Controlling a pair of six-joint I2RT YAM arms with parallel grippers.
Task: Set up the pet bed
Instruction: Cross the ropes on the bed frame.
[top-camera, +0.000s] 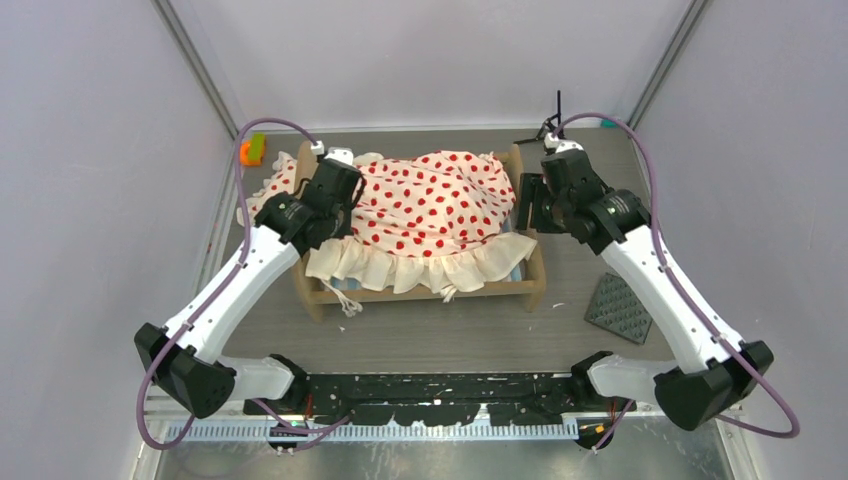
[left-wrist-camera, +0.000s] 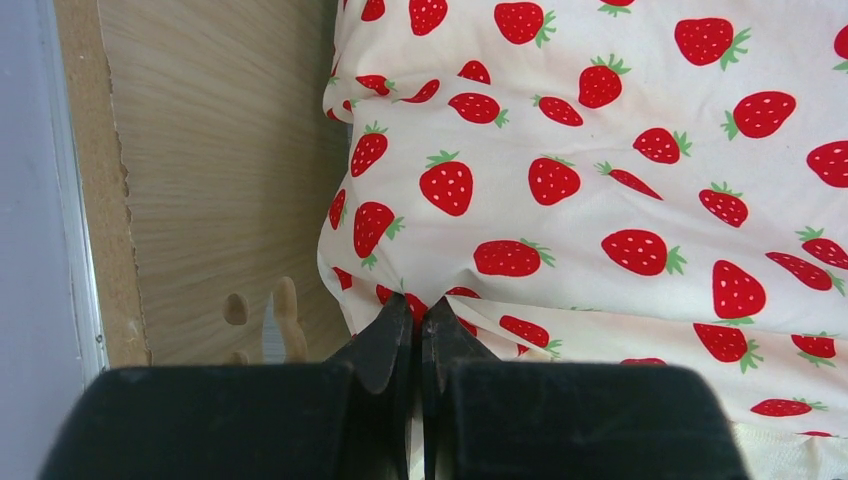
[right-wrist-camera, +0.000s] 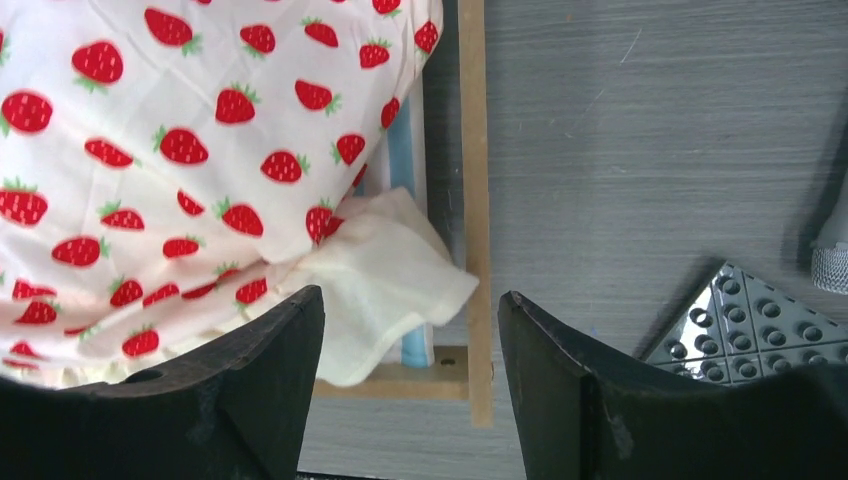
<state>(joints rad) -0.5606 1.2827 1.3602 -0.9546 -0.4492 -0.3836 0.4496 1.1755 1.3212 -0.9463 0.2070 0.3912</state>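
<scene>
Grey wood-grain table (top-camera: 450, 335). Mid-table stands the pet bed (top-camera: 425, 220), long side toward the arm bases. A dark studded mat (top-camera: 620, 308) lies flat to its right, apart from it. Back left: orange-and-green block (top-camera: 251, 150). Back right: black tripod (top-camera: 553, 125).

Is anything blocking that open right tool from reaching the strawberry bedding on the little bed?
Nothing visible does. The right tool hangs open over the white corner of the strawberry bedding, beside the bed frame; the studded mat lies off to one side.
</scene>
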